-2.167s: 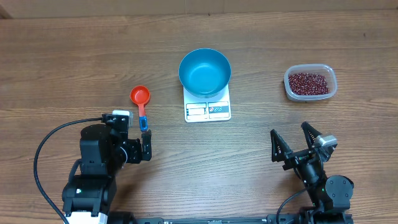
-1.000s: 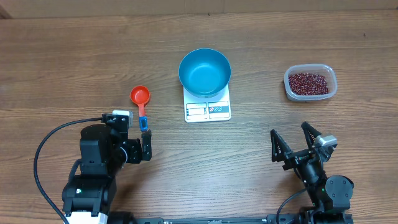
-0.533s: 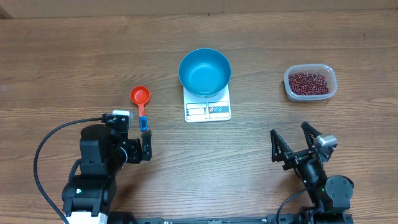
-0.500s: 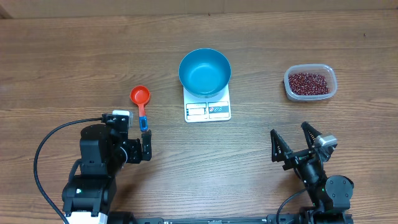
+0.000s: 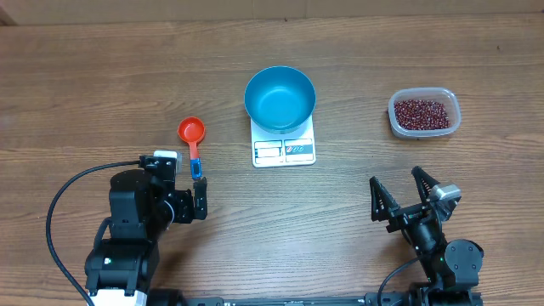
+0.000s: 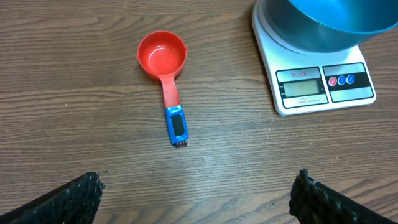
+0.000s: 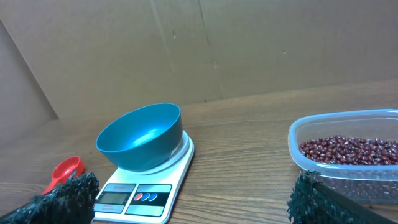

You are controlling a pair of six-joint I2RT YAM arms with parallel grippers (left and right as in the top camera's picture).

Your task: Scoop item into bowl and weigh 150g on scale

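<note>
The blue bowl [image 5: 280,98] stands empty on the white scale [image 5: 284,150] at mid-table. Dark red beans, the item [image 5: 420,112], fill a clear plastic container [image 5: 395,123] at the right. A red scoop [image 5: 192,133] with a blue handle lies left of the scale. My left gripper [image 5: 178,194] is open just below the scoop's handle and holds nothing. In the left wrist view the scoop [image 6: 163,59] lies ahead of the open left gripper [image 6: 196,193]. My right gripper [image 5: 398,194] is open and empty below the container. The right wrist view shows the bowl [image 7: 140,137], the scale [image 7: 143,196] and the item [image 7: 351,151].
A brown cardboard wall [image 7: 205,50] rises behind the wooden table [image 5: 102,76]. A black cable [image 5: 59,204] loops at the left arm's base.
</note>
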